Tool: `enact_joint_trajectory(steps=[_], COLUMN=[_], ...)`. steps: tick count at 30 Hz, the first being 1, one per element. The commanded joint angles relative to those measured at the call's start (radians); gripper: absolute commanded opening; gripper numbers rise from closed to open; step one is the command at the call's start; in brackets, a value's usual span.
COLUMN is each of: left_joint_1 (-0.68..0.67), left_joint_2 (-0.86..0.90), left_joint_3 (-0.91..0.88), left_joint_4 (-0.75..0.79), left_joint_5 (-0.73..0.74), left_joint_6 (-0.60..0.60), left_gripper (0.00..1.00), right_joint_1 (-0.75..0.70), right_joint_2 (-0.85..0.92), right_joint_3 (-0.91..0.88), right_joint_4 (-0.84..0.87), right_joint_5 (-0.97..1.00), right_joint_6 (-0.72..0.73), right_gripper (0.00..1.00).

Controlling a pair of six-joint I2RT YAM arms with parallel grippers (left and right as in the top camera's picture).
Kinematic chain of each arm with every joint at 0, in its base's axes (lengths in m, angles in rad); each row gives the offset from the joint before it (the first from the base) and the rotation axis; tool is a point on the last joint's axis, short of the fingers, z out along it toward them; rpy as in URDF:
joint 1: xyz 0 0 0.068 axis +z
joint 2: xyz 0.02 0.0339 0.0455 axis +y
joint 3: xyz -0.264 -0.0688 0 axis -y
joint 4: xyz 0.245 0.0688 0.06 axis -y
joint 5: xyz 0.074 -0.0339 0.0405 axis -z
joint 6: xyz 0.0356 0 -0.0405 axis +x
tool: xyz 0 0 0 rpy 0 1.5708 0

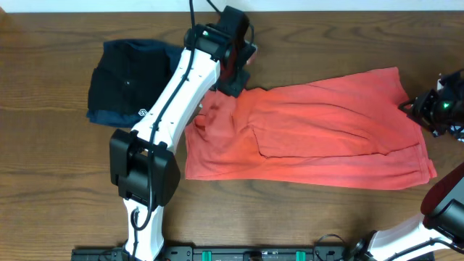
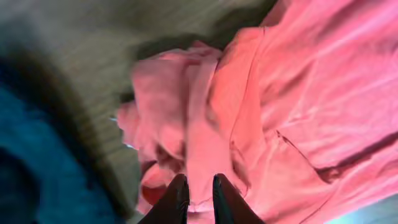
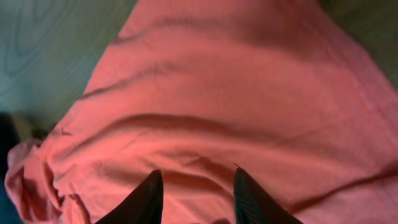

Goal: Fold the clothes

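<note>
at the crumpled left end of the large coral-red soft-fabric t-shirt [image 1: 312,134], the left gripper [image 2: 199,179] stands barely ajar, and i cannot tell if it pinches cloth. at its right edge the right gripper [image 3: 198,173] hangs, jaws apart over smooth fabric. the shirt lies spread across the brown wooden table [image 1: 58,188], a folded black garment [image 1: 127,80] nearby.

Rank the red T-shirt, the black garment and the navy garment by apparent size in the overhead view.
1. Red T-shirt: largest by far.
2. Black garment.
3. Navy garment: only edges show around the black one, so its full size stays hidden.
</note>
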Motion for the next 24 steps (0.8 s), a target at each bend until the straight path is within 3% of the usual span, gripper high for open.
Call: enact_joint_trajectory(steps=[1,4,13,18,24], left_joint_1=[0.002,0.002,0.002,0.002,0.002], left_joint_2=[0.011,0.011,0.011,0.011,0.011], left_joint_3=[-0.02,-0.02,-0.02,-0.02,-0.02], left_joint_4=[0.004,0.012,0.023,0.022,0.007], left_joint_5=[0.029,0.03,0.029,0.03,0.029], left_joint_6=[-0.013,-0.013,-0.013,-0.013,-0.013], left_gripper=[0.17,0.17,0.17,0.17,0.17], right_joint_1=[0.008,0.013,0.082,0.143,0.18], right_joint_2=[0.005,0.018,0.196,0.329,0.384], right_joint_3=[-0.003,-0.003,-0.003,-0.003,-0.003], right_joint_4=[0.075,0.212,0.521,0.737,0.843], right_joint_5=[0.014,0.098,0.1,0.103,0.125], right_joint_6=[0.004,0.038,0.137,0.145,0.144], right_gripper=[0.4,0.46,0.43,0.47,0.49])
